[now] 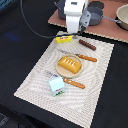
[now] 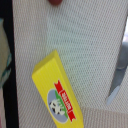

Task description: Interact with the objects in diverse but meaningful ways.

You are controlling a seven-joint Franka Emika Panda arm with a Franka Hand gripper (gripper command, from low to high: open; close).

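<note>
My gripper (image 1: pixel 75 32) hangs over the far end of the woven placemat (image 1: pixel 35 80), just above and behind the yellow flat packet (image 1: pixel 64 39). In the wrist view the packet (image 2: pixel 55 95) lies flat on the mat with its red-green mark facing up, and no fingers show. The gripper is wide open. The dark brown sausage (image 1: pixel 87 45) lies to the exterior view's right of the packet. The orange ridged bread loaf (image 1: pixel 70 64) sits on a small plate (image 1: pixel 59 70) mid-mat. The light-blue carton (image 1: pixel 56 86) stands near the front.
An orange-handled knife (image 1: pixel 82 56) lies between sausage and loaf; its blade (image 2: pixel 117 82) shows in the wrist view. An orange-handled fork (image 1: pixel 74 83) lies beside the carton. A wooden board (image 1: pixel 107 25) behind the mat carries a grey pot (image 1: pixel 122 17).
</note>
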